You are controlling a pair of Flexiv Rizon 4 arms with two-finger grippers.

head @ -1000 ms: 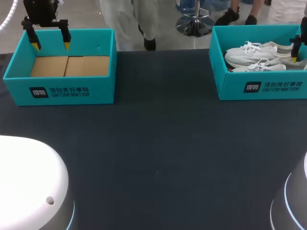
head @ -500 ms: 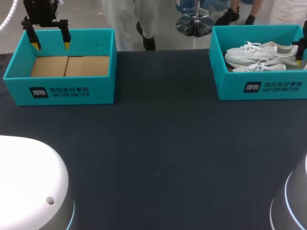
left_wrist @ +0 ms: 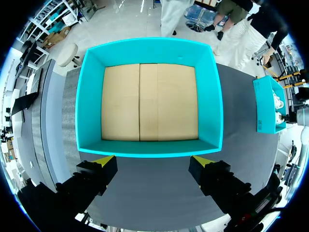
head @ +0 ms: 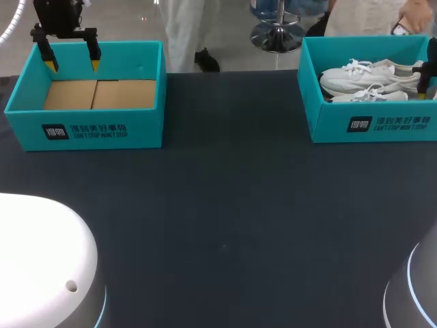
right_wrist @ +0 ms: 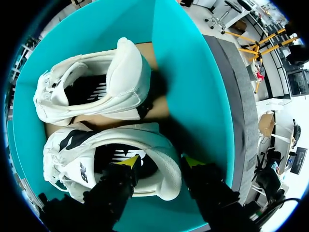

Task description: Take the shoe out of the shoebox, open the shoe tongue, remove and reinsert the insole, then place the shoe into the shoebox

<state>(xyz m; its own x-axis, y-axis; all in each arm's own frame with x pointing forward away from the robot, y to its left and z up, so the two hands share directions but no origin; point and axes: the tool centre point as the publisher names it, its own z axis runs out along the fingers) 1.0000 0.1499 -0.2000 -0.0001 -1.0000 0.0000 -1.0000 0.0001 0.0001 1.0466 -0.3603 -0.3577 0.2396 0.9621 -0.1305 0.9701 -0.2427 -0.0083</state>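
Note:
Two white lace-up shoes lie in the teal shoebox [head: 369,124] at the table's far right. My right gripper [right_wrist: 160,162] is down in that box at the heel of the nearer shoe [right_wrist: 77,169]. One finger is inside the shoe's opening and the other outside the padded heel collar, both pressing on it. The second shoe [right_wrist: 120,67] lies beyond, against the box wall [right_wrist: 183,72]. In the head view this gripper [head: 428,80] shows only at the edge. My left gripper [head: 72,66] hangs open over the near rim of the empty teal box [head: 95,126].
The left box [left_wrist: 149,48] holds only its bare cardboard floor [left_wrist: 149,101], ahead of my left gripper [left_wrist: 154,162]. Dark cloth covers the table [head: 225,205] between the two boxes. My arms' white bases sit at the near corners.
My right gripper's fingers have drawn together onto the near shoe's heel and it has stayed in place in the box. The left arm has kept still.

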